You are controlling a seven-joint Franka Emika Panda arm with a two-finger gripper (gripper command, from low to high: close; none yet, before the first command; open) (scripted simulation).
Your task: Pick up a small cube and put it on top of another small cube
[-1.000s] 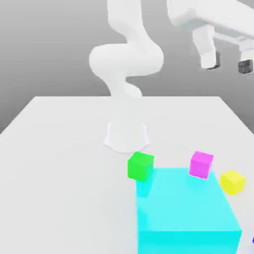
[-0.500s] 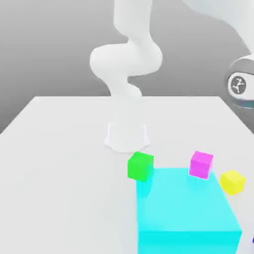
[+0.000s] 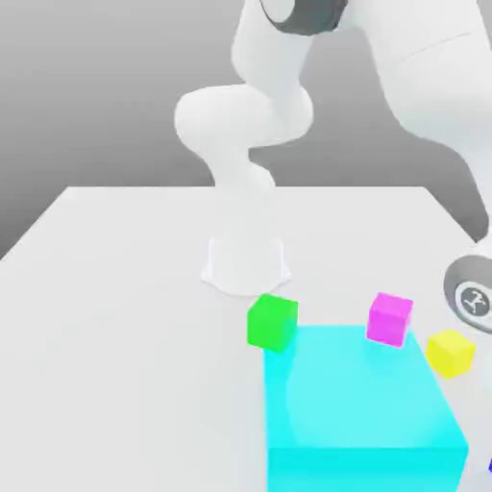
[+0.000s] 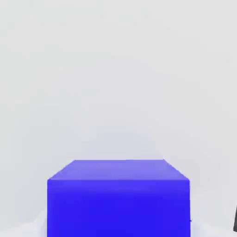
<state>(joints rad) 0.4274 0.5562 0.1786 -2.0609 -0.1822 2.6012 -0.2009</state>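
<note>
Dark-blue small cube (image 4: 118, 196) is sitting on the white table (image 4: 115, 69), as the hand view is showing it, close beneath the hand with its top face and one side face turned to the camera. A thin dark edge at the frame's border is lying just beside the cube; what it belongs to cannot be told. The gripper is standing open, its fingers spread apart; they are not pressing on the cube. In the exterior view, the white arm (image 3: 423, 86) is arching from its base (image 3: 245, 261) down toward the exterior view's right, beside the yellow cube (image 3: 451, 352). The magenta cube (image 3: 389, 318) and green cube (image 3: 272, 322) are resting by the far edge of the large cyan block (image 3: 360, 408).
</note>
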